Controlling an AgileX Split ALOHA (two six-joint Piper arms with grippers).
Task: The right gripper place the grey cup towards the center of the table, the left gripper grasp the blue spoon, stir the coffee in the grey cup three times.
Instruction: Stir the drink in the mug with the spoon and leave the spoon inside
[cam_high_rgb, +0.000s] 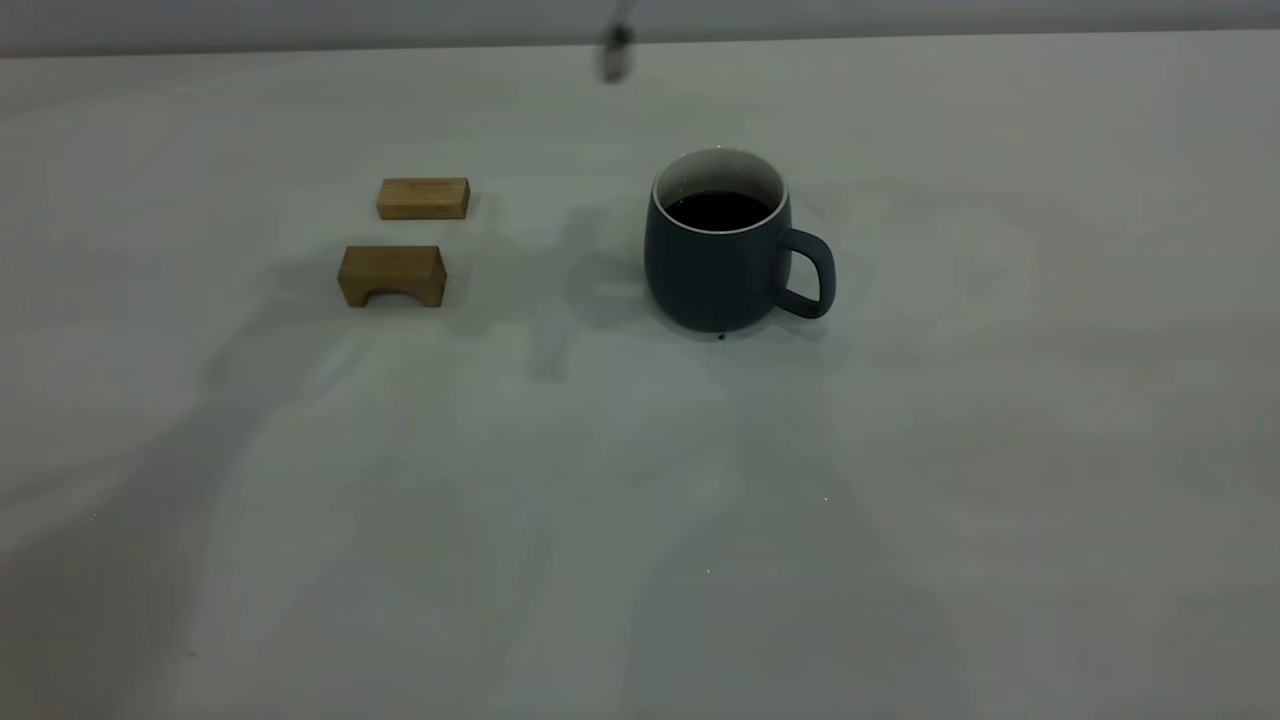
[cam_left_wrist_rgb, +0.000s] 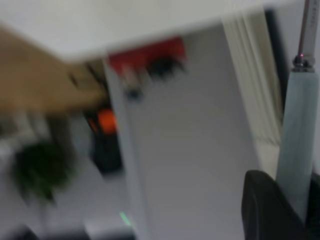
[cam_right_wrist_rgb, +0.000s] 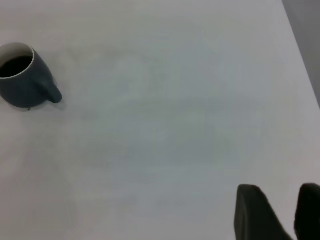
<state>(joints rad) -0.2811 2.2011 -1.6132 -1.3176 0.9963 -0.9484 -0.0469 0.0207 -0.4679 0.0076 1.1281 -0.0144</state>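
The grey cup (cam_high_rgb: 722, 262) of coffee (cam_high_rgb: 717, 209) stands beside two wooden blocks (cam_high_rgb: 392, 275).

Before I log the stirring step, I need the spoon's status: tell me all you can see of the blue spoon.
The blue spoon has a pale light-blue rounded handle, plastic by its look, joined by a small collar to a slim grey metal neck. The left gripper's dark jaws clamp the handle's lower end in the left wrist view. In the exterior view a blurred grey tip hangs in the air above and behind the grey cup, touching neither it nor the table.
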